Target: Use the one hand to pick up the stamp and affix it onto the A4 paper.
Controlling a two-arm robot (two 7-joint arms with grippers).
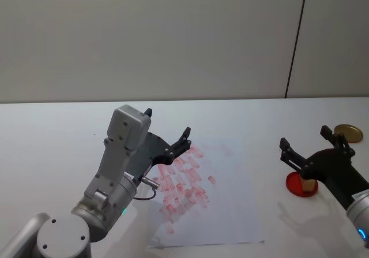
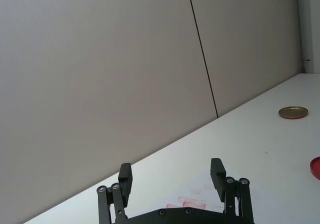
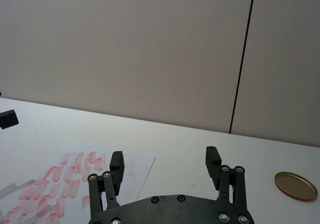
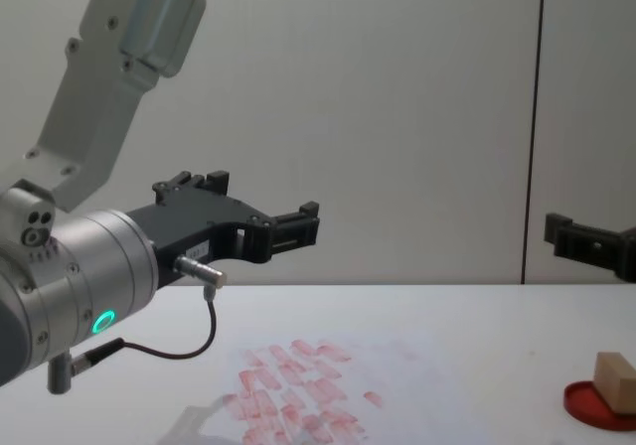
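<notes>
Seemingly upright stamp point(image 1: 311, 185) on ink pad point(image 1: 294, 185)

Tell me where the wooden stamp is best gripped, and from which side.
Grip the stamp by the two side faces of its upper half, coming down from above. It stands on the red ink pad, so its top is free while its base sits on the pad. The open right pincer is nearest.

Bare wood, matt paper, dull black fingers.
The stamp point(image 1: 311, 185) looks like pale unvarnished wood, and the ink pad point(image 1: 295, 186) is smooth red. The A4 paper point(image 1: 230, 206) is matt white and ink-blotched. The left gripper point(image 1: 167, 124) and right gripper point(image 1: 304, 136) are matt black, the arm casing point(image 1: 124, 134) is satin grey, and the round lid point(image 1: 348, 133) is brassy metal.
</notes>
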